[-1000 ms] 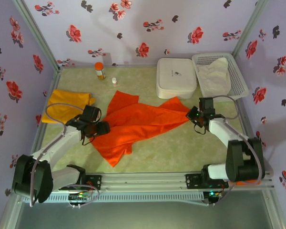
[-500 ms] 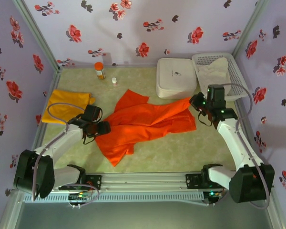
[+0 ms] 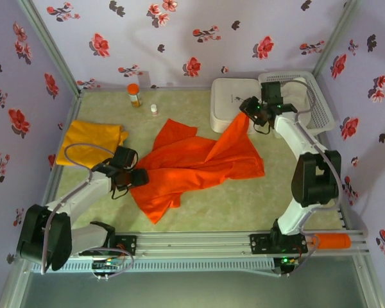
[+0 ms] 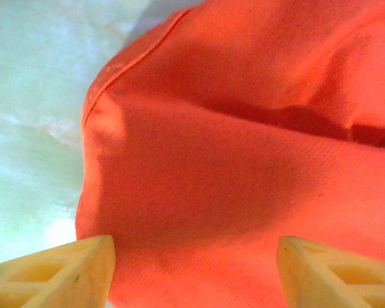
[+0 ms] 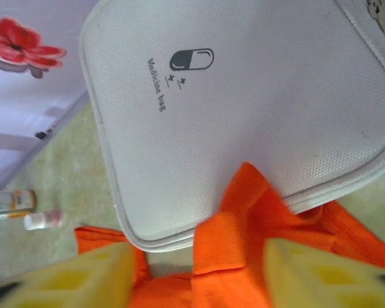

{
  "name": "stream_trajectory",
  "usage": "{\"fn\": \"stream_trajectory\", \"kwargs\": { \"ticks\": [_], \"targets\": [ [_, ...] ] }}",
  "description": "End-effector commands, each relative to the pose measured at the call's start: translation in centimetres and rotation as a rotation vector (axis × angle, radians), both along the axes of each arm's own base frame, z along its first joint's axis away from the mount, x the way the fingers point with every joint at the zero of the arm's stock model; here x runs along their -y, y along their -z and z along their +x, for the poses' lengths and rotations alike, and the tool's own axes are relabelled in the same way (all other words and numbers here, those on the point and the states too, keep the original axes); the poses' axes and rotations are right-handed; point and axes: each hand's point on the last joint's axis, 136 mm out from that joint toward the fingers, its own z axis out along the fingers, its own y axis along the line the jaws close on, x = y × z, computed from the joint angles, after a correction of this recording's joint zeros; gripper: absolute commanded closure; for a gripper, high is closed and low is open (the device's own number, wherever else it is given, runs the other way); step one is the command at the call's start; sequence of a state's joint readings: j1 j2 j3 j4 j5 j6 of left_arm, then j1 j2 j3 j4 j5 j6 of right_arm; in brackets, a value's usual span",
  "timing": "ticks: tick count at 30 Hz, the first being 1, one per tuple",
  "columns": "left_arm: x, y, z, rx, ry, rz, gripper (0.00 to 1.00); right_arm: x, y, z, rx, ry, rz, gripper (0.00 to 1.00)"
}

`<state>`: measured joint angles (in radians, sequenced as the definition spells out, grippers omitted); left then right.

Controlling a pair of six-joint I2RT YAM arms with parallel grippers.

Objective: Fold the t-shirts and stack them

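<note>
The orange-red t-shirt (image 3: 192,163) lies crumpled across the middle of the table, its right corner drawn up in a peak toward the back. My right gripper (image 3: 249,109) hovers at that peak by the white bag; in the right wrist view its fingers stand apart, open (image 5: 199,256), with the orange cloth (image 5: 244,212) rising between them. My left gripper (image 3: 138,178) is at the shirt's left edge, open (image 4: 194,256), with orange fabric (image 4: 244,128) under and between its fingers. The yellow-orange t-shirt (image 3: 90,142) lies folded at the far left, untouched.
A white medicine bag (image 3: 234,102) sits at the back right, right behind the lifted corner. Beside it is a white basket (image 3: 322,102) holding pale cloth. An orange-capped bottle (image 3: 134,94) and a small vial (image 3: 154,110) stand at the back. Walls close in on three sides.
My right arm swung from the table's right side to the back, dragging the orange shirt's right corner toward the white bag, and its jaws have come apart. The left gripper barely shifted.
</note>
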<state>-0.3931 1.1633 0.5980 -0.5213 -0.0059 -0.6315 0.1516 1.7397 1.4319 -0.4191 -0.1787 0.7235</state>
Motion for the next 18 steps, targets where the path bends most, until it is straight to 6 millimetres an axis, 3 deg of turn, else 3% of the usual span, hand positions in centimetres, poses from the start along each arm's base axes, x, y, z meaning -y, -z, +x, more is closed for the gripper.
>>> {"fn": "stream_trajectory", "kwargs": {
  "ticks": [1,3,7,12,18],
  "targets": [
    [-0.1,0.5,-1.8,-0.041,-0.033,-0.028,0.31,0.4,0.7,-1.7,-0.04,-0.04,-0.075,0.17],
    [0.0,0.6,-2.5,-0.053,-0.039,-0.051,0.31,1.0,1.1,-3.2,-0.038,-0.029,-0.086,0.01],
    [0.5,0.7,-4.4,-0.084,-0.044,-0.1,0.31,2.6,3.0,-7.5,-0.08,-0.002,-0.133,0.01],
    [1.5,0.9,-6.7,-0.113,-0.054,-0.158,0.3,5.2,6.4,-13.4,-0.155,0.069,-0.173,0.06],
    [2.4,1.8,-8.2,-0.118,-0.069,-0.19,0.33,6.9,9.5,-17.0,-0.186,0.147,-0.167,0.19]
  ]
}}
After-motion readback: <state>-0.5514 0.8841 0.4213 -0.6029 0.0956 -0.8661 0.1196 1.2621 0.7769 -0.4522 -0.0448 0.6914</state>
